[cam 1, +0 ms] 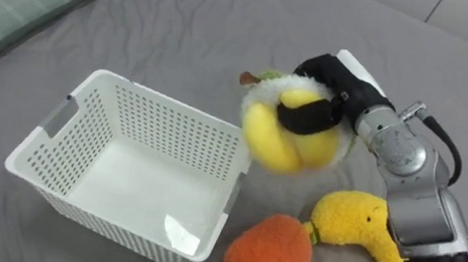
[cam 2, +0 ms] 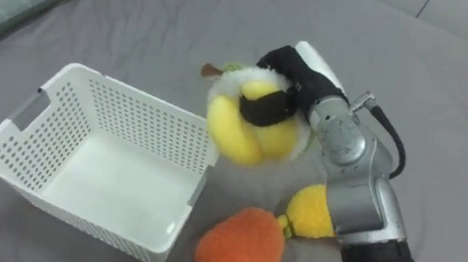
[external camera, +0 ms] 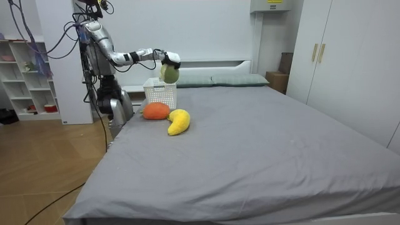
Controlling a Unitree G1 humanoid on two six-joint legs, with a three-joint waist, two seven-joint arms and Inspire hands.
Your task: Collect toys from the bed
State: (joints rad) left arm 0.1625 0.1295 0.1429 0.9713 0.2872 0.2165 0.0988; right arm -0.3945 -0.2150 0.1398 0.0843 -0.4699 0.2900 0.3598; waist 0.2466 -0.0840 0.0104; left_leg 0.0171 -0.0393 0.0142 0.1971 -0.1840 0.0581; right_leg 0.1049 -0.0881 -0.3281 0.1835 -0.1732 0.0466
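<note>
In the left eye view, the right hand [cam 1: 333, 88] has its dark fingers curled round a round yellow-and-white plush toy [cam 1: 282, 137]. It holds the toy in the air at the right rim of the white perforated basket [cam 1: 163, 127]. An orange plush fruit [cam 1: 268, 256] and a yellow banana-shaped plush [cam 1: 357, 225] lie touching each other on the grey bed [cam 1: 185, 18], just beside the basket.

In the room view, the robot stands at the bed's corner on the room view's left, with its right arm stretched out. The gripped toy [external camera: 168, 73] hangs above the basket [external camera: 159, 94].

In the right eye view, the inside of the basket [cam 2: 103, 178] is bare. By my reading no toy is collected yet. The first is about to be dropped in, and two are left on the bed.
</note>
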